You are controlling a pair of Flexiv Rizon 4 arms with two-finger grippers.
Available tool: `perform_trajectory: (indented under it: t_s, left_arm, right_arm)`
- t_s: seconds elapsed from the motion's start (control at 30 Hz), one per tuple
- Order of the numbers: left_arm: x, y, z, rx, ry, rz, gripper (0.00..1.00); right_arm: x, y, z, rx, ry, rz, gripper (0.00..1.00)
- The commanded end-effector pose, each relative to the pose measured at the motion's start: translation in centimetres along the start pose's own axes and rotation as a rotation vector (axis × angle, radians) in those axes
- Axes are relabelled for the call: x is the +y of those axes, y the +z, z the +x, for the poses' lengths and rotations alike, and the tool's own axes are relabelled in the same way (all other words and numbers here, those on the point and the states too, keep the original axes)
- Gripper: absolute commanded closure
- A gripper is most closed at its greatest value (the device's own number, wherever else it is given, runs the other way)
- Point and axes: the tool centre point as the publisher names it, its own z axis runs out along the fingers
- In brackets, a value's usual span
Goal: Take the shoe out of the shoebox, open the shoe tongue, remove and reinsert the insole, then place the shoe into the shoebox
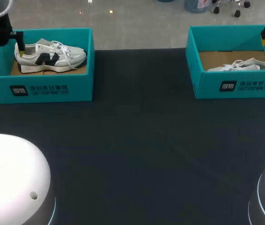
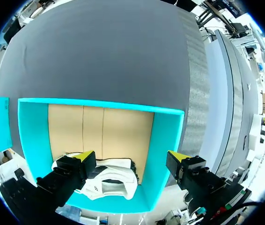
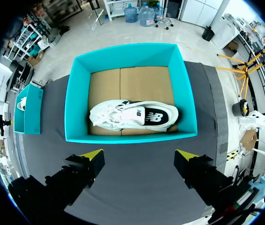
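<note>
The left gripper [image 2: 131, 158] hangs with its yellow-tipped fingers spread wide and nothing held; directly under it, inside the left shoebox [image 2: 168, 140], lies the white sneaker [image 2: 110, 182], much closer to one finger than to the other, though whether that finger touches it cannot be told; in the head view this sneaker [image 1: 50, 55] stands upright on its sole, its long axis along the length of the box, heel towards the left arm's side and toe towards the middle of the dark table [image 1: 137, 140]; under the wrist it appears to run from finger to finger rather than across them, so a grasp over its width would probably call for a turn of the wrist first; the right gripper [image 3: 139, 155] is equally wide open and empty, standing back over bare table, with the right shoebox [image 3: 130, 137] and the second sneaker [image 3: 132, 116] ahead of it, lying crosswise; the left arm looks the nearer to a lift
</note>
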Motion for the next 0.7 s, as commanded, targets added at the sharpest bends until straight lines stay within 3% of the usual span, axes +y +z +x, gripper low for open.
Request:
perform_trajectory:
  t_s: [0.03, 0.37, 0.7]
  left_arm:
    - [2.4, 0.5, 0.4, 0.014, -0.015, 0.012, 0.0]
    - [6.1, 1.8, 1.9, -0.002, -0.044, -0.016, 0.0]
    - [8.9, 3.4, 1.0, -0.007, -0.039, -0.023, 0.0]
  right_arm:
    - [0.0, 0.0, 0.0, 0.0, 0.001, 0.0, 0.0]
    - [0.0, 0.0, 0.0, 0.0, 0.001, 0.0, 0.0]
    - [0.0, 0.0, 0.0, 0.0, 0.001, 0.0, 0.0]
